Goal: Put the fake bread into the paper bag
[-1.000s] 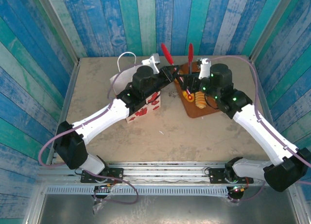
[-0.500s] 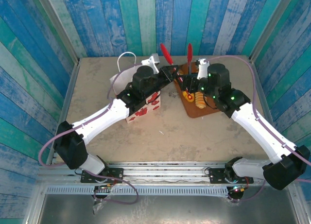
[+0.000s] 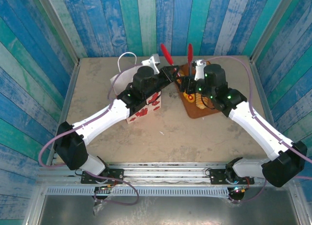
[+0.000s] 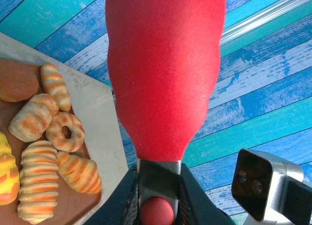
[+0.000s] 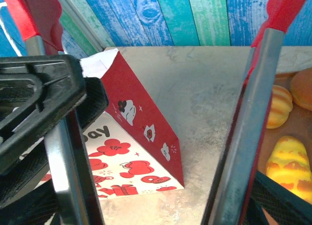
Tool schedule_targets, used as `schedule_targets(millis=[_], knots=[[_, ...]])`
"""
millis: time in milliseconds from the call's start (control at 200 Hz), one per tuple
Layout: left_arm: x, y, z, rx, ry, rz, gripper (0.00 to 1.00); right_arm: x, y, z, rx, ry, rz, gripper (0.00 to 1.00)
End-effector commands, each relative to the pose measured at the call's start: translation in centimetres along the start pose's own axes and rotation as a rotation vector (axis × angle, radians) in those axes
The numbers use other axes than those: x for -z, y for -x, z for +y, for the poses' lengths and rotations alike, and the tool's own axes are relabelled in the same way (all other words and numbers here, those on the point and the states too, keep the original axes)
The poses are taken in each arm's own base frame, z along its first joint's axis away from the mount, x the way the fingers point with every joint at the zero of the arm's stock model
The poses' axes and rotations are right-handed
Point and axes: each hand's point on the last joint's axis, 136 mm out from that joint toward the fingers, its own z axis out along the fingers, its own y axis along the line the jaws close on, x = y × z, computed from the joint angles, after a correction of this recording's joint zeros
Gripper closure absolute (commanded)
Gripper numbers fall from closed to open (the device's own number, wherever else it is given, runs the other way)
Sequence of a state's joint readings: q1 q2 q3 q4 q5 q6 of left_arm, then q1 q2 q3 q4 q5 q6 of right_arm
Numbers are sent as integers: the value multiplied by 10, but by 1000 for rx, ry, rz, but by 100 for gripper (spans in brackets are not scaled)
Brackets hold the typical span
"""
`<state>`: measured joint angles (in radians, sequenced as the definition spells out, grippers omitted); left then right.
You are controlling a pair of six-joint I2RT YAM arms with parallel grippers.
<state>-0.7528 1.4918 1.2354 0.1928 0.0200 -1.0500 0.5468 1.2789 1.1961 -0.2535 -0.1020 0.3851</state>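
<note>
Tongs (image 4: 165,73): red handles, steel arms | left end effector (image 4: 159,186) clamps one | right end effector (image 3: 186,84): unclear

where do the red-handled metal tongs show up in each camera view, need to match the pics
Top external: the red-handled metal tongs are at the far centre, two red handles sticking up between the arms.
Left wrist: one red handle of the tongs rises through the middle.
Right wrist: the tongs' two metal arms run up the left and right sides.
Shared landmark: the fake bread beside the tongs.
</note>
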Motion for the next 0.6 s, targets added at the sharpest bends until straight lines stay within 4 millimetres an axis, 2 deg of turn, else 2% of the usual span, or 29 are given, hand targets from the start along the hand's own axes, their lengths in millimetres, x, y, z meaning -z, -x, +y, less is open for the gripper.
schedule_targets(millis=[0, 115, 150, 250, 361, 486, 596], knots=[[21, 20, -36, 2, -89, -53, 100, 3, 9, 4, -6, -2, -21, 27], [20, 19, -35, -10, -82, -49, 100, 6, 11, 4, -10, -2, -30, 35], [20, 19, -36, -20, -82, -45, 93, 7, 12, 4, -12, -4, -32, 36], [20, 19, -37, -65, -74, -39, 62, 12, 13, 2, -8, -18, -33, 37], [25, 22, -34, -92, -54, -56, 43, 17, 12, -2, -7, -46, -28, 38], [36, 26, -33, -139, -33, -75, 34, 24, 11, -9, -13, -74, -14, 39], [51, 34, -37, -206, -9, -96, 30, 29, 9, -19, -12, -107, 7, 39]])
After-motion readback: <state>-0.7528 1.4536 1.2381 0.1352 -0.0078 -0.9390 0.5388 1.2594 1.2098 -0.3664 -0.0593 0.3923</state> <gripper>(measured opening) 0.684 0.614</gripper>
